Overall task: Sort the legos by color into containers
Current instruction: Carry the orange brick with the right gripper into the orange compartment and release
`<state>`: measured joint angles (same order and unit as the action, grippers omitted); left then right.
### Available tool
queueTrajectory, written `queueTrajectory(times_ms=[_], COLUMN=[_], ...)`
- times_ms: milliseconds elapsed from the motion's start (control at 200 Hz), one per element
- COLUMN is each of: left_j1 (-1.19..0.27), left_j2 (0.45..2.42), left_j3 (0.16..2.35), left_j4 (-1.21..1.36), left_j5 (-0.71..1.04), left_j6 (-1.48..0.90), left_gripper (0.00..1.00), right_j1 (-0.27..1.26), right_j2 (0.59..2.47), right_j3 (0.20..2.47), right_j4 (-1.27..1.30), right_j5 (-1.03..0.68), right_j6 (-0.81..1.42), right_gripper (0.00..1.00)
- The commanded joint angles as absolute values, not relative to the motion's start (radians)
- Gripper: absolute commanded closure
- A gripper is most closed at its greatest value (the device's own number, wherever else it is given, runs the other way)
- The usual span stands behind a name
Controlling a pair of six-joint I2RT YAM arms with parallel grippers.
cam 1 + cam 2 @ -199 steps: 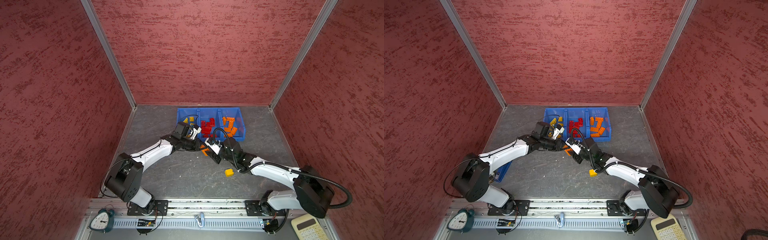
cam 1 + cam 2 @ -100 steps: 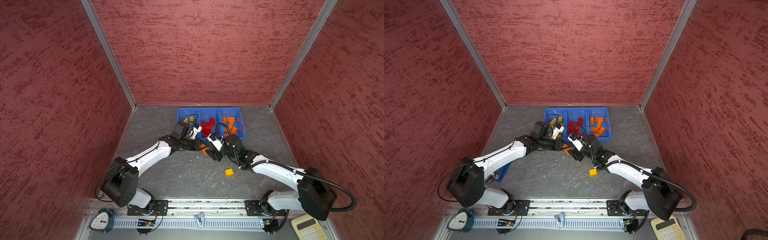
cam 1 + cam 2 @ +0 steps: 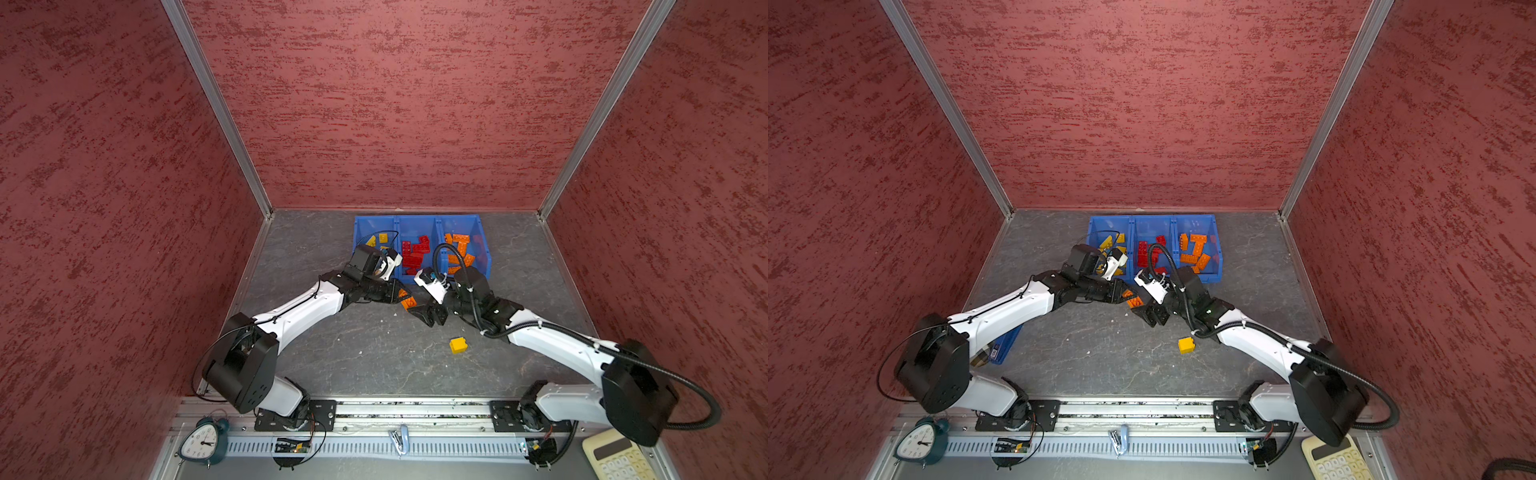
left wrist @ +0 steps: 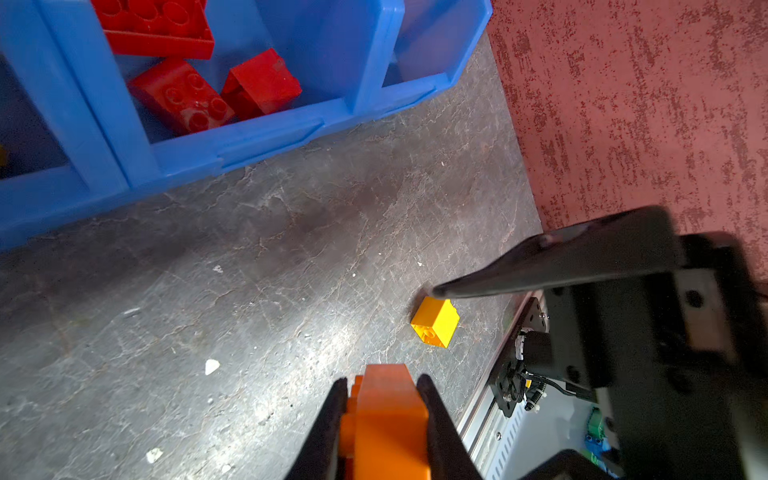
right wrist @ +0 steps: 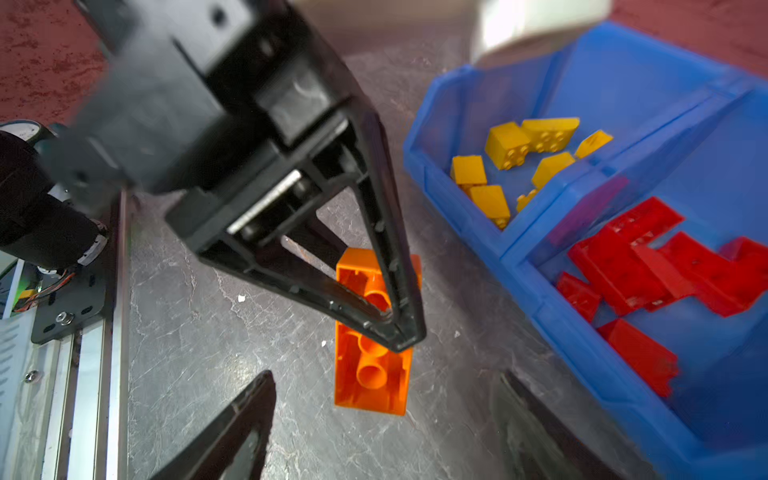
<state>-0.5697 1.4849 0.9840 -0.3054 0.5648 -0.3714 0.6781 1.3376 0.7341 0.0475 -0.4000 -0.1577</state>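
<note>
While the left gripper (image 5: pixel 401 336) pinches one orange brick (image 5: pixel 371 376) in front of the containers (image 4: pixel 232 153), I read the right gripper (image 3: pixel 430 318) as spread wide, its jaws apart from that brick. One yellow brick (image 3: pixel 458 345) lies loose on the table (image 3: pixel 353 353), nearer the right arm. Yellow, red and orange legos (image 5: pixel 648 266) occupy separate containers.

I'm seeing a teal alarm clock (image 3: pixel 204 441) sitting front left and a cream calculator (image 3: pixel 614 456) lying front right. A metal clip (image 3: pixel 398 437) is resting on the slotted duct (image 3: pixel 457 448) between them, red textured walls (image 3: pixel 395 104) enclosing the grey tabletop (image 3: pixel 365 357).
</note>
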Motion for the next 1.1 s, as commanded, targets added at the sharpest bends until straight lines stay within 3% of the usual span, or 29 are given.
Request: queueTrajectory(times_ms=[0, 105, 306, 426, 486, 586, 716, 917, 1097], left_j1=[-0.577, -0.580, -0.579, -0.580, -0.582, -0.587, -0.598, -0.759, -0.926], left_j2=[1.497, 1.499, 1.506, 1.512, 1.508, 1.484, 1.465, 1.580, 1.667], left_j3=[0.994, 0.992, 0.994, 1.004, 1.009, 1.005, 0.980, 1.100, 1.119], left_j4=[-0.237, -0.228, -0.231, -0.225, -0.214, -0.191, -0.145, -0.323, -0.234], left_j5=[0.600, 0.597, 0.588, 0.586, 0.593, 0.568, 0.546, 0.374, 0.291], left_j6=[-0.402, -0.412, -0.425, -0.449, -0.461, -0.480, -0.477, -0.310, -0.094], left_gripper=[0.89, 0.89, 0.87, 0.71, 0.57, 0.23, 0.00, 0.01, 0.01], right_j1=[0.678, 0.682, 0.684, 0.683, 0.681, 0.657, 0.549, 0.336, 0.241], right_j2=[1.386, 1.420, 1.412, 1.375, 1.351, 1.307, 1.259, 1.264, 1.408], right_j3=[0.777, 0.787, 0.770, 0.744, 0.727, 0.702, 0.674, 0.707, 0.816], right_j4=[0.145, 0.188, 0.223, 0.240, 0.245, 0.209, 0.151, 0.130, 0.137], right_j5=[-0.423, -0.379, -0.339, -0.319, -0.289, -0.217, -0.141, -0.054, -0.075], right_j6=[-0.129, -0.130, -0.161, -0.161, -0.150, -0.140, -0.100, 0.048, 0.158], right_gripper=[0.19, 0.28, 0.62, 0.73, 0.75, 0.75, 0.75, 0.72, 0.69])
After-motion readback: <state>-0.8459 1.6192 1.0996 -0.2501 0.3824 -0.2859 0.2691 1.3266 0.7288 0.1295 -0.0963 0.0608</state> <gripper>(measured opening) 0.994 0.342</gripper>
